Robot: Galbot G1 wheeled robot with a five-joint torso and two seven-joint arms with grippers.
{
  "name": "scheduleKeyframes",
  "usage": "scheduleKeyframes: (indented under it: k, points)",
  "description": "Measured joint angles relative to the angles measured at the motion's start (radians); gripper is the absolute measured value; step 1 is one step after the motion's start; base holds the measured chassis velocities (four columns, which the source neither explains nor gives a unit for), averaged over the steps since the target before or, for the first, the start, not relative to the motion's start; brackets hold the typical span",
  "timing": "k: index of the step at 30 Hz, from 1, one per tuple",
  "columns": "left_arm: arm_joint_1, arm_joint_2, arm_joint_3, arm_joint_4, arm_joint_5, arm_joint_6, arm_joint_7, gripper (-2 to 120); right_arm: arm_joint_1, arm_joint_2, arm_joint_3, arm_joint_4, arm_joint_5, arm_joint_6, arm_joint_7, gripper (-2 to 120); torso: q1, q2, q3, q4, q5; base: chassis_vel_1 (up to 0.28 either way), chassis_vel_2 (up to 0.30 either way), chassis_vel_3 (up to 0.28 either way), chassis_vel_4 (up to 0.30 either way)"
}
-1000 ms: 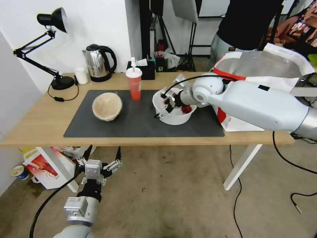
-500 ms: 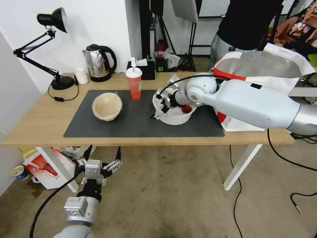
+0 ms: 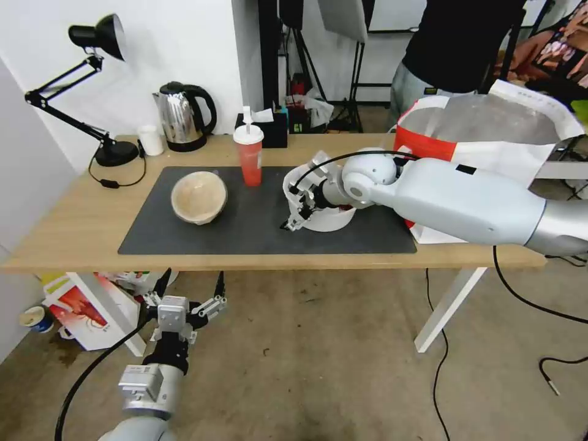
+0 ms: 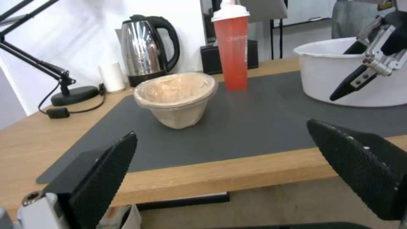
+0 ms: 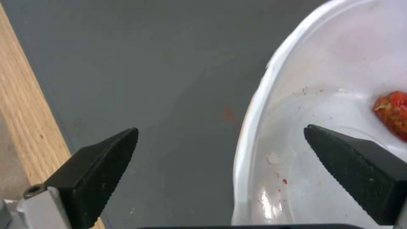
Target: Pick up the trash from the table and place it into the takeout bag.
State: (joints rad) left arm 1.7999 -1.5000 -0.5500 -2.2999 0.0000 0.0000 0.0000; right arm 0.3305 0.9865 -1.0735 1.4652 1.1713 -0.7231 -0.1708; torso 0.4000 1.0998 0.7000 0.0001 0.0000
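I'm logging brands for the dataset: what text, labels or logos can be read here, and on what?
Red drink cup: faint pale print on its side, too blurred to read.
Takeout bag: a row of small print along the top rim, too small to read.
Carton on the floor: a red picture, no legible words.
Kettle: no legible text.

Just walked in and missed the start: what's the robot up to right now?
It is clearing trash from the table. The right gripper is open, straddling the near rim of the white bowl, one finger inside and one outside. The red cup and beige bowl sit on the mat. The takeout bag stands open at the table's right end. The left gripper hangs open below the table edge.
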Motion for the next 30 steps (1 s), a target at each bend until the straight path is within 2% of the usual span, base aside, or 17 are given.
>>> scheduleKeyframes:
  k: [10, 30]
  points:
    - [0.0, 0.0, 0.0, 0.0, 0.0, 0.0, 0.0, 100, 0.002, -0.027, -0.012, 0.016, 0.003, 0.0, 0.017, 100, 0.0, 0.0, 0.0, -0.0001, 0.0, 0.0, 0.0, 0.0, 0.0]
    - [0.0, 0.0, 0.0, 0.0, 0.0, 0.0, 0.0, 100, -0.006, -0.034, -0.012, 0.015, 0.005, 0.0, 0.024, 100, 0.0, 0.0, 0.0, -0.0001, 0.0, 0.0, 0.0, 0.0, 0.0]
